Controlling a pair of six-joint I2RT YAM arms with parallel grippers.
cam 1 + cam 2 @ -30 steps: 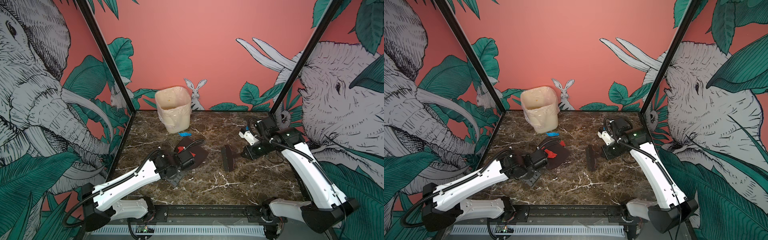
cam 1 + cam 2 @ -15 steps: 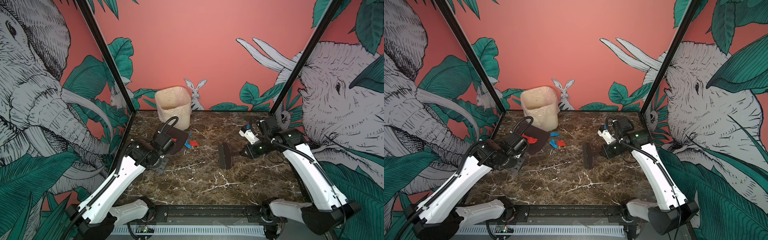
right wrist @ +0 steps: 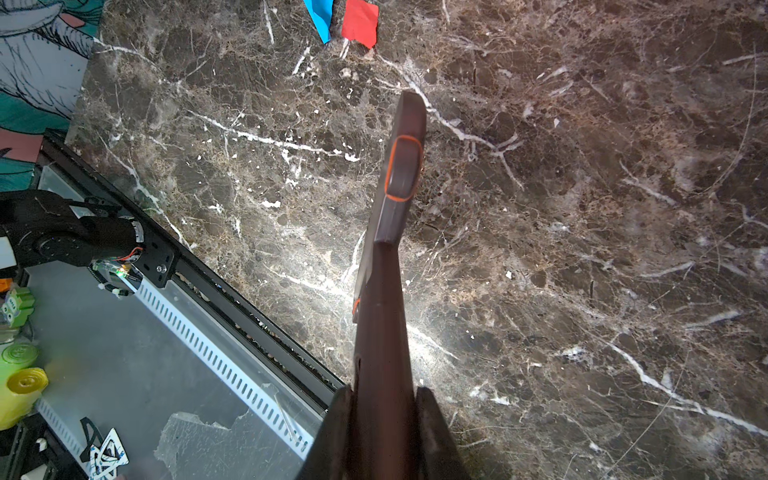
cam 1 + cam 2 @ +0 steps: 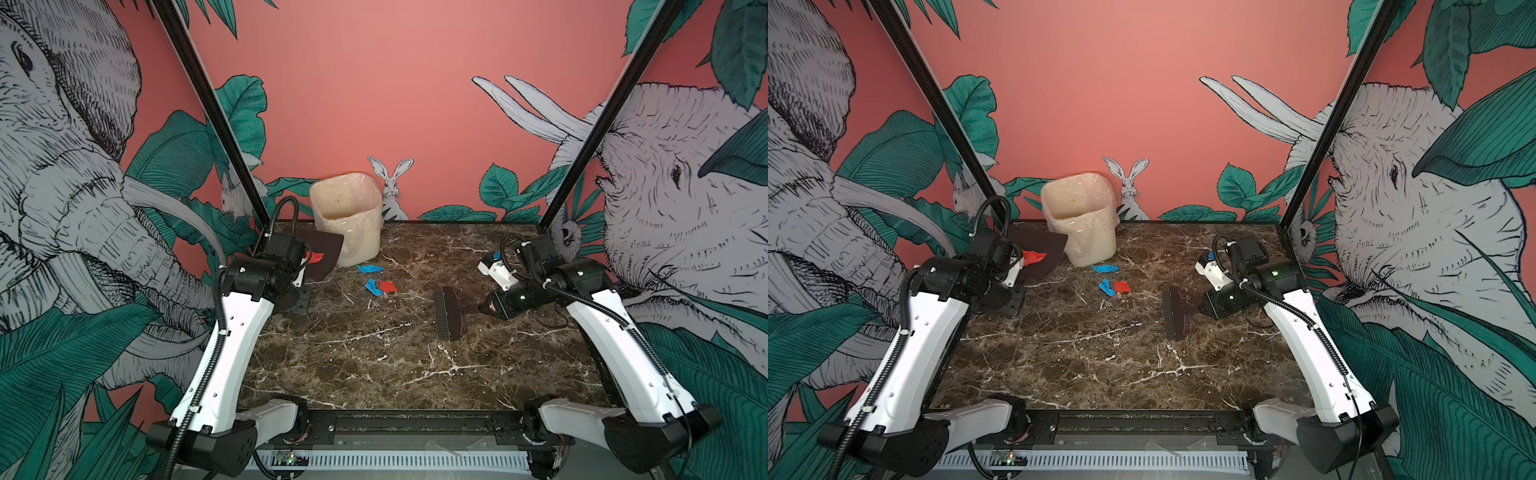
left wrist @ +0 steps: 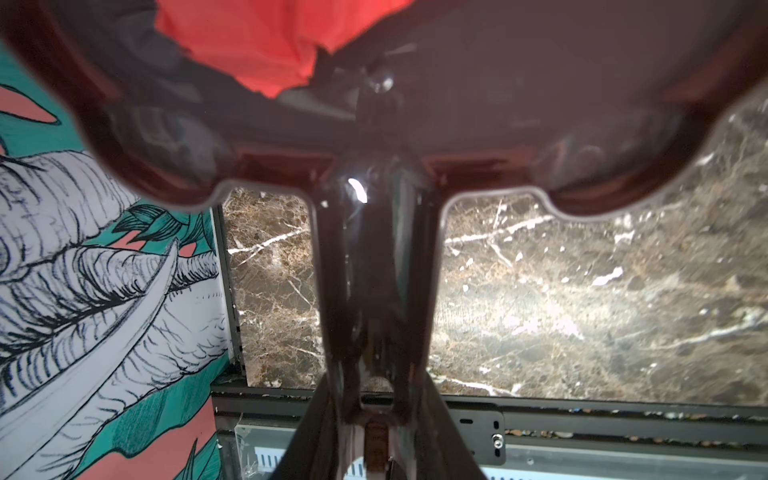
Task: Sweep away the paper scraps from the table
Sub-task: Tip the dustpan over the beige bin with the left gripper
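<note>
Moved: the dustpan [image 4: 323, 254] has gone from the middle of the table [image 4: 374, 365] to its far left corner, where it hangs raised and tilted just beside the bin [image 4: 361, 245]. A blue piece [image 4: 372, 287] and a red piece [image 4: 388, 286] now lie side by side on bare marble where only the red one showed a second ago. The brush [image 4: 449, 309] has barely shifted.
Left fingers: the left gripper [image 5: 374, 432] is drawn in narrow, clamped on the dustpan handle, as the left wrist view shows.
Right fingers: the right gripper [image 3: 382, 432] is closed tight on the brush handle. The bristle head sits low, right of the table's middle; whether it touches the marble I cannot tell.
Done: one red scrap [image 4: 316, 257] rides on the dustpan next to the bin wall, not yet tipped in.
Left to do: three paper scraps remain in the open. A blue strip [image 4: 369, 269] lies just in front of the bin, and the blue and red pieces lie nearer the middle. By my judgement these need another sweep, so the task is only partway along.
Hidden: most of the bin's inside is out of sight, so its contents are unknown. The left wrist covers part of the dustpan in both top views.
Hard to make out: white scraps cannot be told from the white veins. A blue fleck [image 4: 496, 254] by the right arm's wrist may be a scrap or part of the arm.
</note>
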